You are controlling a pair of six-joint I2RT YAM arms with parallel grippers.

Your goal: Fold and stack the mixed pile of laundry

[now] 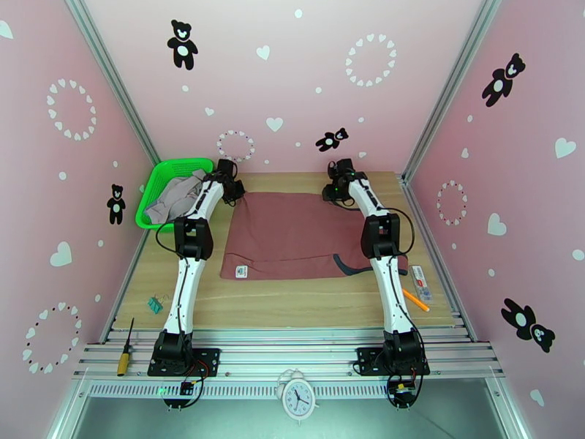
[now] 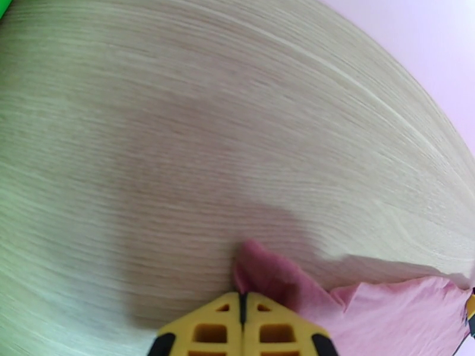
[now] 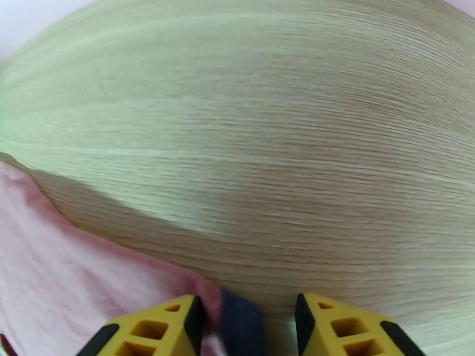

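- The left gripper point(image 2: 242, 295) is clamping a bunched corner of the tank top point(image 2: 380, 315), its yellow fingers point(image 2: 208, 330) pressed tight together, near the table's point(image 1: 292, 305) far edge.
- The right gripper point(image 3: 248, 302) is standing open, with the dark trim point(image 3: 240, 327) lying between its fingers, also near the table's far edge.
- The tank top is lying spread flat mid-table, between the arms.
- Grey and beige garments point(image 1: 175, 199) are sitting in the green basket point(image 1: 155, 183) at the table's far-left corner.
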